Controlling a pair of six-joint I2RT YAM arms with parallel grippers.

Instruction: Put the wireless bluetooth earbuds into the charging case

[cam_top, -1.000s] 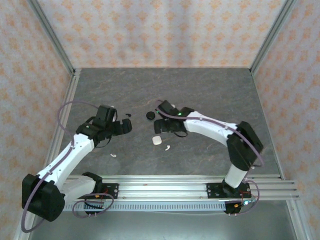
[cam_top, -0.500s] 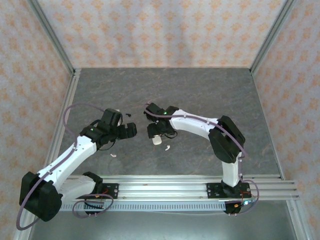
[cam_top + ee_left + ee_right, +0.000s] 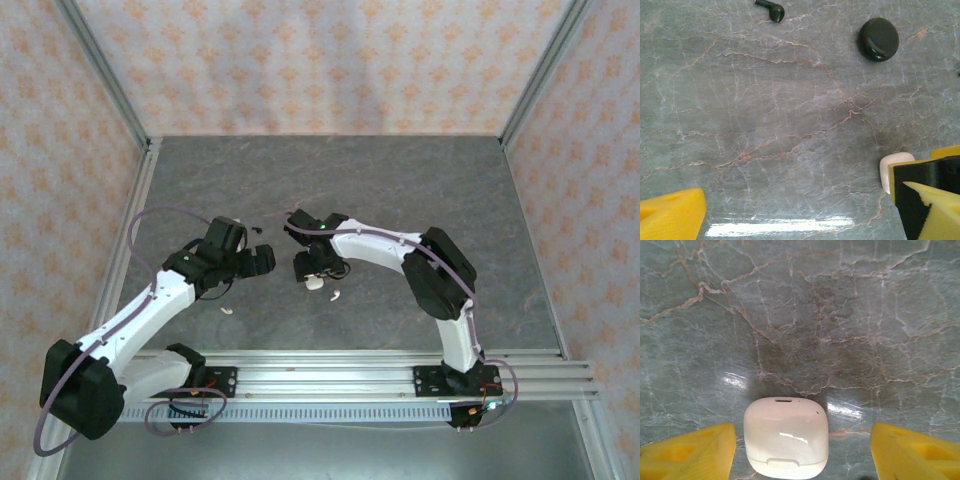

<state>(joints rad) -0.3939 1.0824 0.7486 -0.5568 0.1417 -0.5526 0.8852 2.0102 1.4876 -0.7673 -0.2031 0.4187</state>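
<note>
The right pincer (image 3: 802,447) is hanging low over the grey marbled worktop (image 3: 840,315), and its two yellow fingers (image 3: 687,452) are standing spread wide apart. The white charging case (image 3: 786,437) is lying closed between them. As far as the right wrist view is showing, it is not touching either finger.

Looking from above, one white earbud (image 3: 335,295) is lying on the worktop just beside this case, on its near right side. The other white earbud (image 3: 227,310) is lying well apart from it, near the forearm of the left arm.

The left pincer (image 3: 805,200) is also hovering spread over the worktop, with only bare stone between its fingers. In the left wrist view the white case is showing near the right finger, partly hidden behind a black and yellow part. Farther away in the same view, the black charging case (image 3: 878,39) is resting closed on the worktop. A black earbud (image 3: 771,9) is lying well to the left of it, at the top edge.

All the earbuds that I am seeing are lying outside the cases. Both pincers are gripping nothing.
</note>
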